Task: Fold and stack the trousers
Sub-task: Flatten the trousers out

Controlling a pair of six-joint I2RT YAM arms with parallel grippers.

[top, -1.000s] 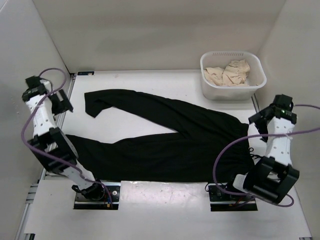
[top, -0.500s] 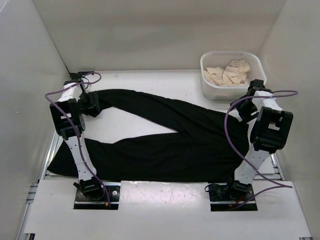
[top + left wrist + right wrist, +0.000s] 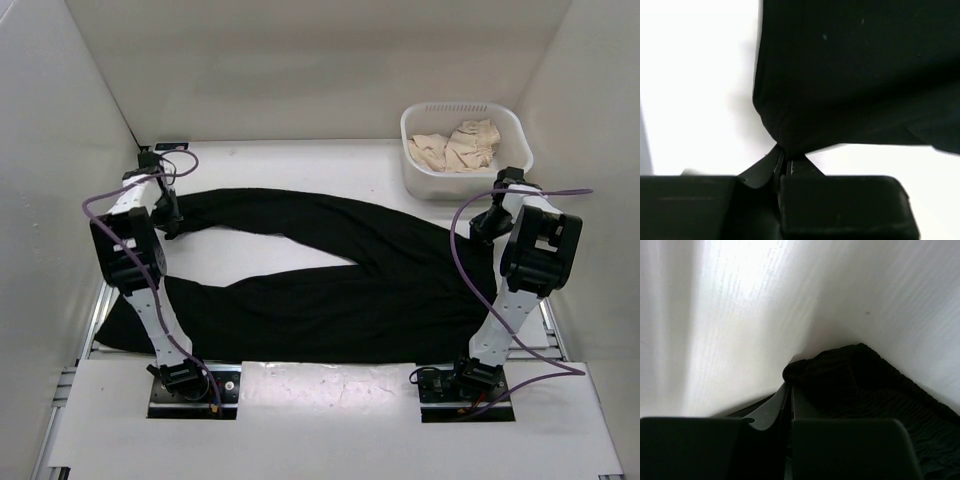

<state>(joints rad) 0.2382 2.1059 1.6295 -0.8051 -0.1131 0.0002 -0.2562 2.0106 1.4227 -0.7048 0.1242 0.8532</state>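
Seen from above, a black pair of trousers lies spread across the white surface, the waist towards the right, the two legs reaching left and splitting apart, one leg towards the far left corner and one along the near edge. The left pincer sits at the end of the far leg; the right pincer sits at the far corner of the waist. A white basket holding beige cloth stands in the far right corner, just beyond the waist. In the left wrist view, the left pincer is pressed together on a corner of the black fabric, which bunches to a point at the fingertips, bright surface beside it. In the right wrist view, the right pincer is closed, pinching a fold of the ribbed waistband, with the pale surface behind.
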